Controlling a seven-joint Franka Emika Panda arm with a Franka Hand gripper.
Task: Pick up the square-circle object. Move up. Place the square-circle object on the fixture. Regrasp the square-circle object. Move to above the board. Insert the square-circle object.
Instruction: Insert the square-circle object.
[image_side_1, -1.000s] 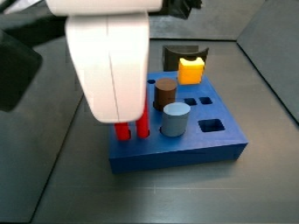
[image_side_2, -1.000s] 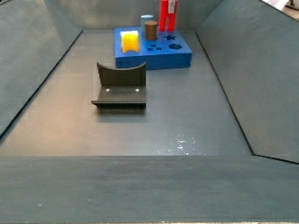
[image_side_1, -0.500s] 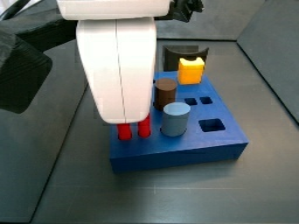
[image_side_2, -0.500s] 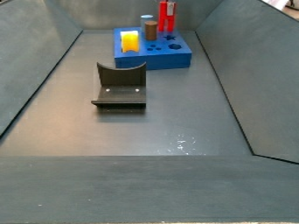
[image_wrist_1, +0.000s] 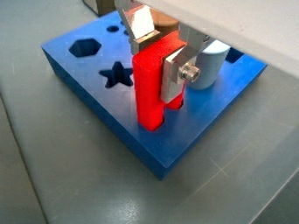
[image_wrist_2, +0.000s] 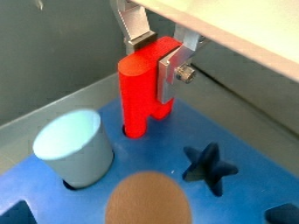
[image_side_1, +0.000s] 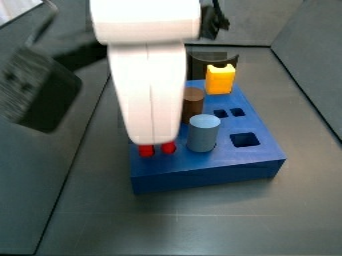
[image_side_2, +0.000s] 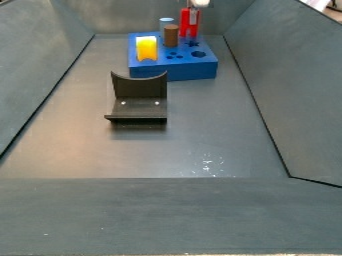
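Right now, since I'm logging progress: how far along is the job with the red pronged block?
Pick-up and regrasp look done: the dark grey fixture stands empty. In hand: the gripper, over the blue board, is shut on the red two-pronged block, whose lower end meets the board's surface near the star hole. Left: seating the block fully and letting go.

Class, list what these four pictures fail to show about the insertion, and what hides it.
- Gripper: clamps the square-circle object; its fingertips are hidden by the arm in a side view.
- Prong depth in the board: the hole's rim hides it.
- Fixture: partly behind the yellow block in one side view only.
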